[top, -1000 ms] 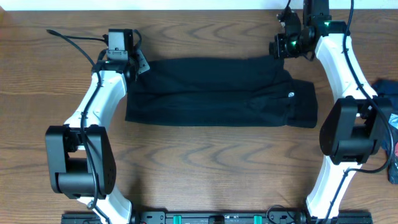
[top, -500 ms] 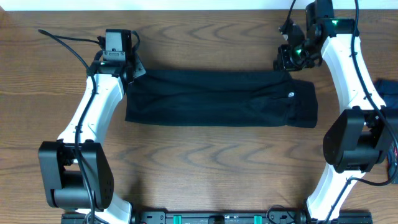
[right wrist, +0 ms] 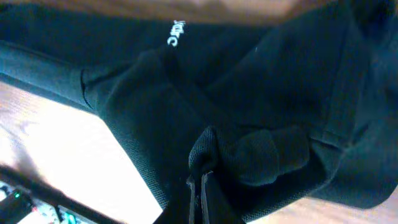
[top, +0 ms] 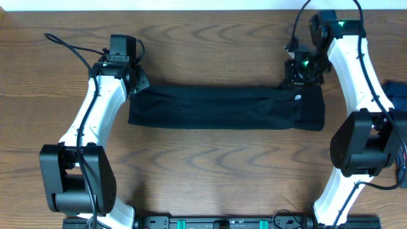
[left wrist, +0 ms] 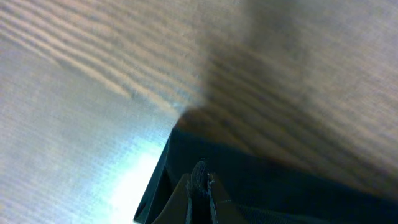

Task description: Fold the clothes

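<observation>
Brown wood-grain table fills the overhead view, with a strip of white wall along the top edge. The black top lies across the middle of the frame as a long, narrow horizontal band, folded over on itself. A small white logo shows near its right end. At the band's upper left corner, the left gripper has its fingers pressed together on the fabric's edge. The left wrist view shows a small nub of cloth pinched between the tips. At the upper right corner, the right gripper is likewise closed tight on a bunched fold of the top. A dark blue bundle sits at the right edge of the frame, apart from the top.
</observation>
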`<state>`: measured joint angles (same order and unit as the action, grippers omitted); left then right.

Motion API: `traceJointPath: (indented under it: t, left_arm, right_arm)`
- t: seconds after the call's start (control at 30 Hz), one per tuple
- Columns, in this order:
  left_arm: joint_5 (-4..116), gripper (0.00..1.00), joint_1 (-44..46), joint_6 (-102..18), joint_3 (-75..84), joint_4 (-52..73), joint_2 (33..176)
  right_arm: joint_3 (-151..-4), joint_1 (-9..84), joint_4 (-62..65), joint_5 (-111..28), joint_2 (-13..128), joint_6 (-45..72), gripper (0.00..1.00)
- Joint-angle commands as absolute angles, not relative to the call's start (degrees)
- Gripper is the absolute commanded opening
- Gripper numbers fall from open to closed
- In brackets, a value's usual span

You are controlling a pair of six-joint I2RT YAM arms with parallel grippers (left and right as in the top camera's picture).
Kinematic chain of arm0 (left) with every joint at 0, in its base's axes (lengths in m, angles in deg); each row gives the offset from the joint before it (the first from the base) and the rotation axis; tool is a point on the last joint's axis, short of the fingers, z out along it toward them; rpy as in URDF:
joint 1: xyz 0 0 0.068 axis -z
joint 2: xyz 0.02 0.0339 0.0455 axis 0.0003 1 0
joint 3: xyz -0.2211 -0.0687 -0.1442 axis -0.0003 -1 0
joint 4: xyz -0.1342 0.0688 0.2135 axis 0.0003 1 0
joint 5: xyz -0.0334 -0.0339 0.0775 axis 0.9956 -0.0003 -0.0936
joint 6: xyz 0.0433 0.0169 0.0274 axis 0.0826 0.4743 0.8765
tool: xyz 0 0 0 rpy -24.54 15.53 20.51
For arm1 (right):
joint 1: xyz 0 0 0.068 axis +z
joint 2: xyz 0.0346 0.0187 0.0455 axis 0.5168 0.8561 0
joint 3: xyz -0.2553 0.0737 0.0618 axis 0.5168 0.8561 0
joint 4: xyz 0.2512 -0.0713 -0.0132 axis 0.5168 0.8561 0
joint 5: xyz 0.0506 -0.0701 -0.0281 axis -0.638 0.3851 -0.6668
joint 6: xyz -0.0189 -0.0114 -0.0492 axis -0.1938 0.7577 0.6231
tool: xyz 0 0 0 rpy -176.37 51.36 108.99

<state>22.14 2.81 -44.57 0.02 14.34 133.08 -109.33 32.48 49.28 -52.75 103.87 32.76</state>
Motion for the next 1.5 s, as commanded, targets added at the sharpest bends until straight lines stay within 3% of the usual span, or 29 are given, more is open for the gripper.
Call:
traceJointPath:
  t: [0.0, 0.43, 1.17, 1.23, 1.3, 1.33, 1.37, 1.4, 1.47]
  left_arm:
    - [22.47, 0.06, 2.59, -43.56, 1.03, 15.89, 132.73]
    - [26.64, 0.06, 2.59, -43.61, -3.96, 16.96, 133.12]
    - [27.91, 0.06, 2.57, -44.05, -9.83, 14.36, 133.45]
    - [27.91, 0.22, 2.53, -44.05, -10.95, 12.96, 133.56]
    - [27.95, 0.27, 2.53, -44.26, -11.19, 12.61, 133.56]
    - [28.17, 0.46, 2.55, -44.26, -11.19, 12.61, 133.56]
    - [28.61, 0.66, 2.53, -44.26, -11.19, 12.61, 133.56]
    - [29.02, 0.69, 2.53, -44.24, -11.19, 12.54, 133.56]
    - [29.02, 0.72, 2.53, -44.24, -11.19, 11.87, 133.56]
  right_arm:
    - [-106.9, 32.92, 50.26, -52.32, 102.26, 31.1, 0.01]
    - [-86.09, 33.11, 39.22, -54.74, 102.26, 28.17, 0.02]
    - [-85.28, 33.11, 37.69, -54.98, 102.26, 26.95, 0.01]
    - [-85.28, 33.11, 37.52, -55.0, 102.26, 26.95, 0.01]
    - [-85.28, 33.11, 37.54, -54.96, 102.26, 26.97, 0.01]
    - [-85.28, 33.09, 37.56, -55.14, 102.26, 26.97, 0.01]
    - [-85.28, 33.05, 37.61, -55.18, 102.26, 26.97, 0.17]
    - [-85.28, 33.05, 37.61, -55.18, 102.26, 26.97, 0.41]
    - [-85.28, 33.07, 37.54, -55.38, 102.26, 27.43, 0.62]
